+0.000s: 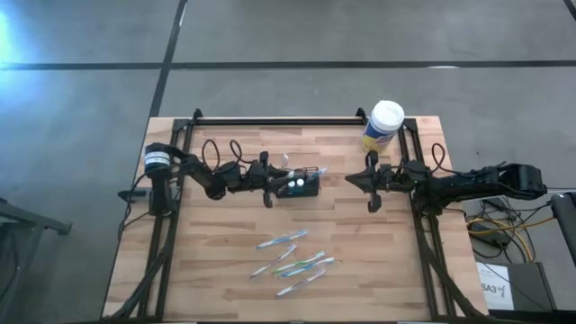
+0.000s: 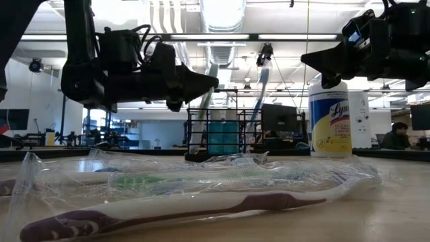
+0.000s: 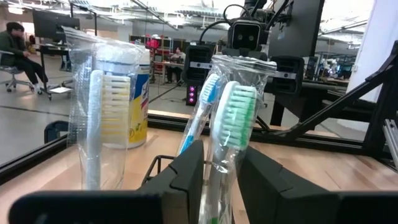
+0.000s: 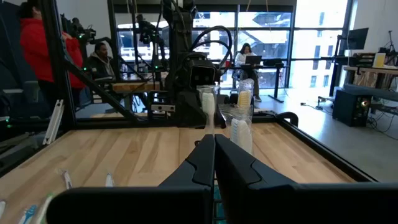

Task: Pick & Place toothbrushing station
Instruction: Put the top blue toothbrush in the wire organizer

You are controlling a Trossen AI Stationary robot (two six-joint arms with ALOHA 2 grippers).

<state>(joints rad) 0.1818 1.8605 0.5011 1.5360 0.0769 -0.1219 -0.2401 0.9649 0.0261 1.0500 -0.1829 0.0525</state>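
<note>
The toothbrushing station [image 1: 301,184], a small black mesh caddy, stands mid-table with wrapped toothbrushes upright in it: a yellow-bristled one [image 3: 112,106], a blue one [image 3: 208,93] and a green one [image 3: 236,118]. My left gripper [image 1: 275,184] is level at the caddy's left side and open, its fingers [image 3: 186,180] on either side of the green toothbrush's wrapper. My right gripper [image 1: 353,180] hangs shut to the right of the caddy, clear of it, holding nothing. My left gripper comes level from the table's left, with the wrapped green toothbrush's lower shaft [image 3: 219,193] standing upright between its spread fingers. I cannot tell whether either finger touches the wrapper. The toothbrush stands in the caddy.
A white-lidded, yellow-labelled canister [image 1: 384,124] stands at the far right of the table. Several loose wrapped toothbrushes [image 1: 292,256] lie on the wood nearer the front edge. A black frame [image 1: 279,120] runs along the table's far and side edges.
</note>
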